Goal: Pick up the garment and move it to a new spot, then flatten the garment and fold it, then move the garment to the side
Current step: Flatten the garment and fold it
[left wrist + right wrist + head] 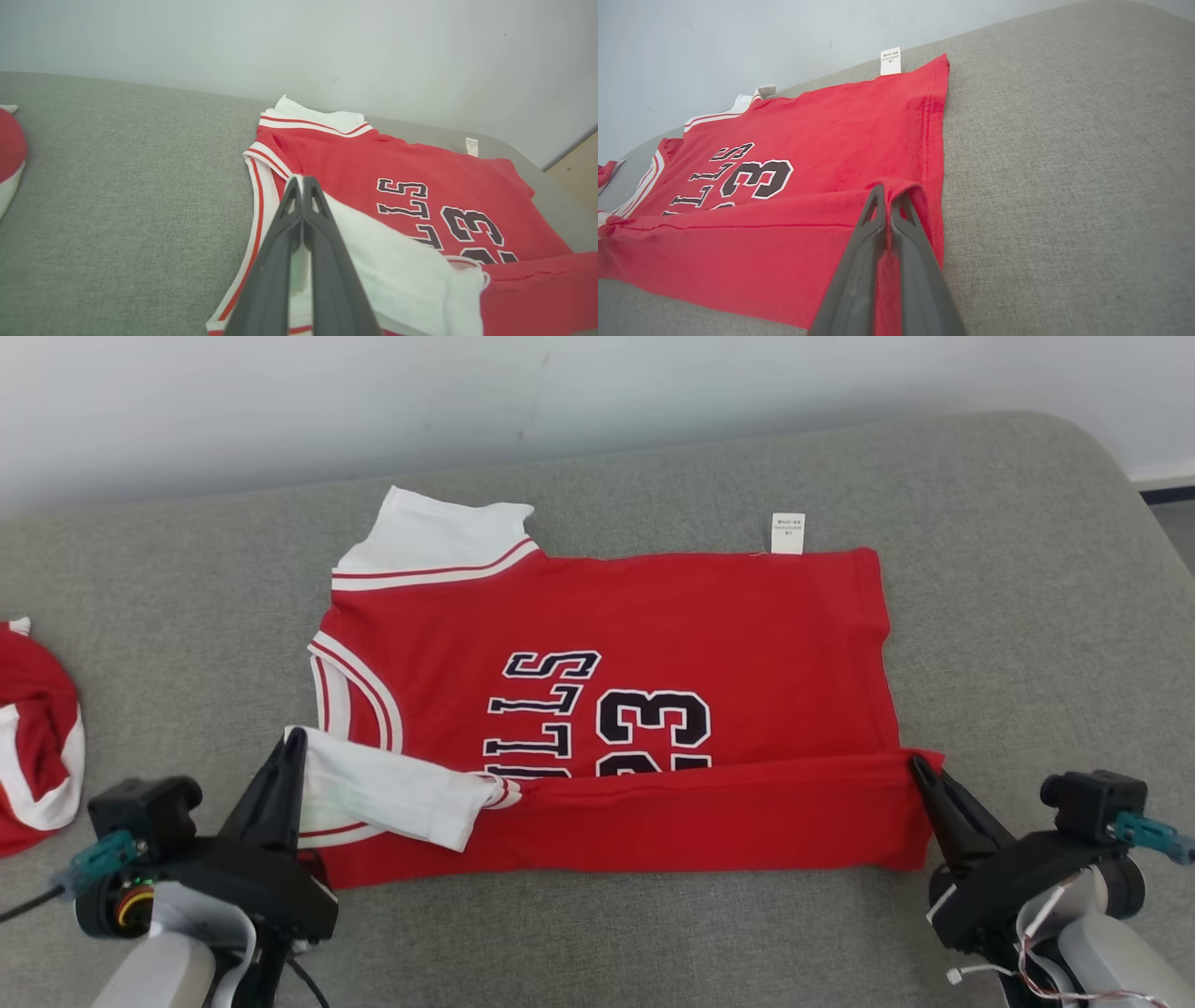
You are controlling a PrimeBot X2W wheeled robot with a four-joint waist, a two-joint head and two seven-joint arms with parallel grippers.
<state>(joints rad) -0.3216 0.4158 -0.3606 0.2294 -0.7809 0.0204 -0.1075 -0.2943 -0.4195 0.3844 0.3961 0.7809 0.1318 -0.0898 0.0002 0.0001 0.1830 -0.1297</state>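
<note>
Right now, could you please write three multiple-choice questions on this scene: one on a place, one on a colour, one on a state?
1. Where is the white label on the jersey?
A. at its far edge
B. at its near edge
C. in the middle of its chest

2. What colour is the jersey's body?
A. blue
B. red
C. green

3. How does the right gripper stand?
A. wide open above the jersey
B. shut on the jersey's folded-over corner
C. shut, apart from the jersey

Answers:
1 A: the label sticks out past the far edge onto the grey cushion.
2 B: the cloth is red, with white trim.
3 B: in the right wrist view its fingers pinch red cloth.
</note>
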